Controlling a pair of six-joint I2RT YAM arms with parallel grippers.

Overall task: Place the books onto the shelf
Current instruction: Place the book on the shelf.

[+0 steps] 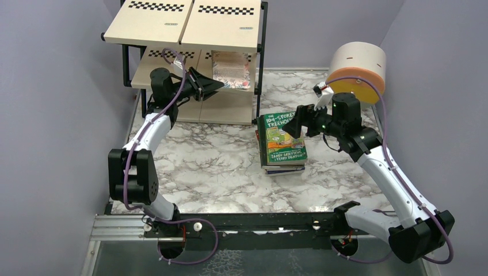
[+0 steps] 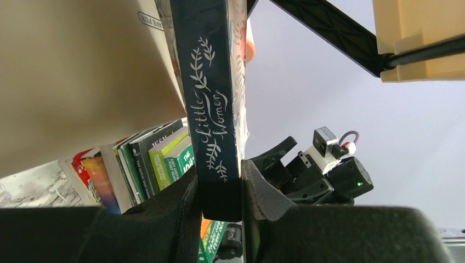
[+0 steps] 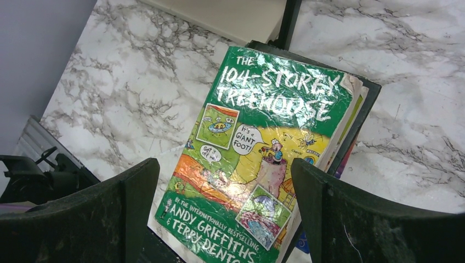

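Note:
My left gripper is shut on a dark-spined "Little Women" book, whose floral cover stands upright at the middle tier of the shelf. In the left wrist view, the spine sits squeezed between both pads. A stack of books lies flat on the marble table, with the green "104-Storey Treehouse" on top. My right gripper hovers open just above that stack's right side. Its fingers straddle the green cover without touching it.
A round beige-and-orange drum stands at the back right, close behind the right arm. The shelf's black post and bottom board lie just beyond the stack. Lilac walls close in both sides. A black rail runs along the near edge.

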